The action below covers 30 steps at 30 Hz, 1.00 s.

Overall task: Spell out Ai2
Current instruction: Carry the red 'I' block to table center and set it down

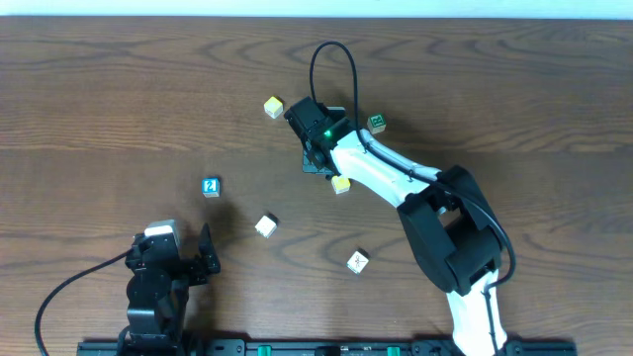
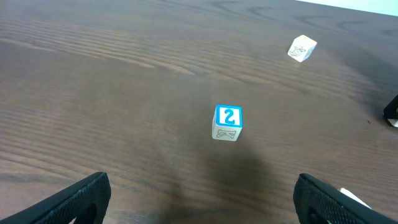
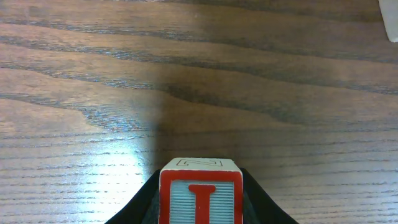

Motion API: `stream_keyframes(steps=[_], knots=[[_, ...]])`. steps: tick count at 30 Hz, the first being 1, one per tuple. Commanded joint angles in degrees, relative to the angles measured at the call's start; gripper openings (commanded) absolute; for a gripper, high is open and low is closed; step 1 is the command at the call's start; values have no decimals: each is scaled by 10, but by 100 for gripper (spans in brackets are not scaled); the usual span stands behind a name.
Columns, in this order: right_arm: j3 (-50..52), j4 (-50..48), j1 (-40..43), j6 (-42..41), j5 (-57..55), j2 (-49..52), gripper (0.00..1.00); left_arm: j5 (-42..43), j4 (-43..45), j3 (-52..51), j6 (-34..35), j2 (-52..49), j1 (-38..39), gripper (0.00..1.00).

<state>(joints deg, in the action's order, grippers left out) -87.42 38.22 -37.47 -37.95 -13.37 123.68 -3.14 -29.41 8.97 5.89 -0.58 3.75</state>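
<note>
Right gripper (image 1: 316,158) clenched on red-framed wooden letter cube (image 3: 200,193). Left gripper (image 2: 202,208) released, jaws wide apart; blue-framed wooden "2" cube (image 2: 227,121) at its 12 o'clock.

The right gripper (image 1: 316,163) is at mid-table, a yellow block (image 1: 341,184) just beside it; another yellow (image 1: 274,107) and a green block (image 1: 376,124) lie near. The blue 2 block (image 1: 210,187) and two white blocks (image 1: 265,225) (image 1: 358,261) lie well apart, the blue one nearer the left gripper (image 1: 206,252)
</note>
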Motion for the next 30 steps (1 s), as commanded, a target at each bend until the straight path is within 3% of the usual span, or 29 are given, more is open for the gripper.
stream_keyframes(steps=[1, 4, 10, 16, 24, 30], knots=[[15, 5, -8, -8, 14, 4, 1, 0, 1, -9, -8, 3, -3, 95], [15, 5, -8, -8, 16, 4, 3, 0, 1, -9, -8, 3, -3, 95], [15, 6, -8, -8, 21, 4, 31, 0, 0, -9, -8, 3, -3, 95], [15, 8, -8, -8, 25, 4, 48, 0, 1, -9, -8, 3, -3, 96], [11, 12, -6, 10, 24, 3, 59, 0, 1, -9, -8, 3, -3, 95], [-15, 50, 5, 18, 20, -44, 61, 0, 1, -9, -8, 3, -3, 95]])
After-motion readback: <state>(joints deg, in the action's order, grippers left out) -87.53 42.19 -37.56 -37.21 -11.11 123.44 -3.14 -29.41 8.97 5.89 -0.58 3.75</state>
